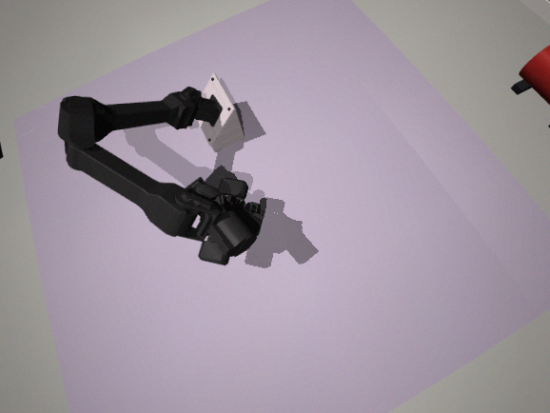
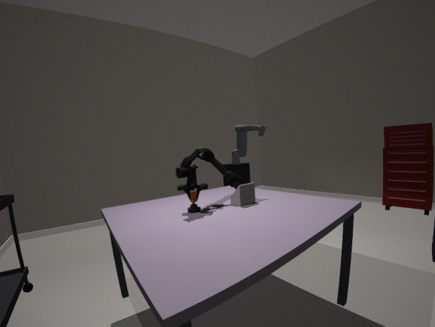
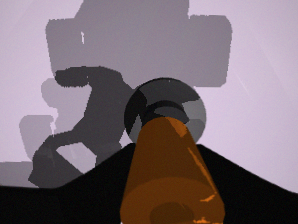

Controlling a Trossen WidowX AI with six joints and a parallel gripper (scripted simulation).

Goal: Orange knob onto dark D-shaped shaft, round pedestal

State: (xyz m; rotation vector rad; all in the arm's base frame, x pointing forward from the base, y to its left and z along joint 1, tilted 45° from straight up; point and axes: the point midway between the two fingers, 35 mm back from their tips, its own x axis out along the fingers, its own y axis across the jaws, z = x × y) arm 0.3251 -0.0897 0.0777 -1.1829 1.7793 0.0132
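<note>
Orange knob [image 2: 193, 197] [image 3: 167, 165], smooth and tapered, fills the dark claw [image 2: 193, 200] [image 3: 164, 149].

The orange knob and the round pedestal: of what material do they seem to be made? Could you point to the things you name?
The orange knob [image 2: 193, 197] [image 3: 167, 160]: probably smooth plastic, slightly glossy; its colour is even, with bright streaks along one side.

The round pedestal [image 2: 194, 209] [image 3: 165, 89]: dark and smooth; painted metal or plastic, the look does not settle which.

In the top view the arm's wrist housing [image 1: 234, 233] hides the knob and most of what lies under it. In the wrist view the knob [image 3: 172, 165] covers the shaft and part of the pedestal [image 3: 196, 111], and the bottom edge cuts the knob off. The exterior view shows the knob [image 2: 193, 197] too small to tell its hole.
</note>
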